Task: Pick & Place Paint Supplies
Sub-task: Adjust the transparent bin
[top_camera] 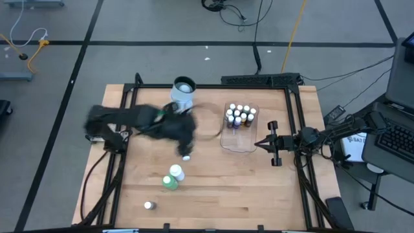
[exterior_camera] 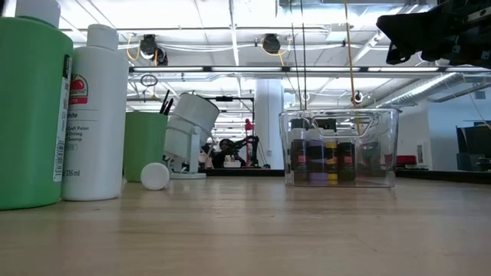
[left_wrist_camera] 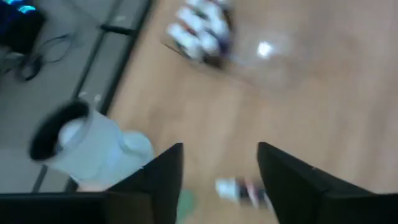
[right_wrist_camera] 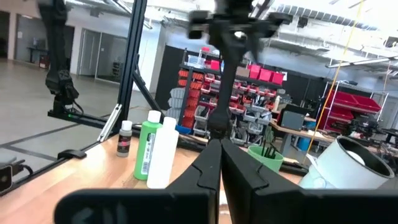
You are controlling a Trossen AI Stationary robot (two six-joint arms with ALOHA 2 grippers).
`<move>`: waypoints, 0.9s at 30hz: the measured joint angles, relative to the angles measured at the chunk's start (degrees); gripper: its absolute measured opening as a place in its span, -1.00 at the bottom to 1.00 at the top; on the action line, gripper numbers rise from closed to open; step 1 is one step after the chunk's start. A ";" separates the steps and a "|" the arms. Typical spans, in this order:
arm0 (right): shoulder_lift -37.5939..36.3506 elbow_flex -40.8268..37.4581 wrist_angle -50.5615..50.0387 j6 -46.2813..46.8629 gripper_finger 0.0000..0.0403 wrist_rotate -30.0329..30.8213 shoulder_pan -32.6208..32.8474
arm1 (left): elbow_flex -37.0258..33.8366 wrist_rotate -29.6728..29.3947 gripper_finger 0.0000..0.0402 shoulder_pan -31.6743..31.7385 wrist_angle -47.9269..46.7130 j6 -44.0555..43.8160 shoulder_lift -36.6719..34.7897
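Note:
My left gripper (top_camera: 185, 142) (left_wrist_camera: 219, 149) hangs open above the table's middle, blurred, with nothing between its fingers. Below it a tiny white-capped bottle (top_camera: 186, 157) (left_wrist_camera: 239, 189) lies on its side on the wood. A green bottle (top_camera: 169, 182) and a white bottle (top_camera: 176, 172) are side by side nearer the front; in the low view both stand upright. Another tiny bottle (top_camera: 149, 205) is close to the near edge. The clear tub (top_camera: 238, 127) holds several tiny bottles (top_camera: 239, 114). My right gripper (top_camera: 261, 144) (right_wrist_camera: 221, 163) waits shut, just right of the tub.
The white-and-pale-blue mug (top_camera: 184, 92) (exterior_camera: 189, 132) sits tilted near the far edge. A green cup (exterior_camera: 144, 146) with dark brush handles (exterior_camera: 165, 103) stands beside it. A black frame (top_camera: 294, 97) runs along the table's sides. Bare wood lies at the front right.

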 joint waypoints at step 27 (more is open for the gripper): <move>8.25 16.14 -21.50 3.67 -0.99 11.74 5.92 | -110.47 -9.37 -0.97 -4.91 102.05 22.50 -70.57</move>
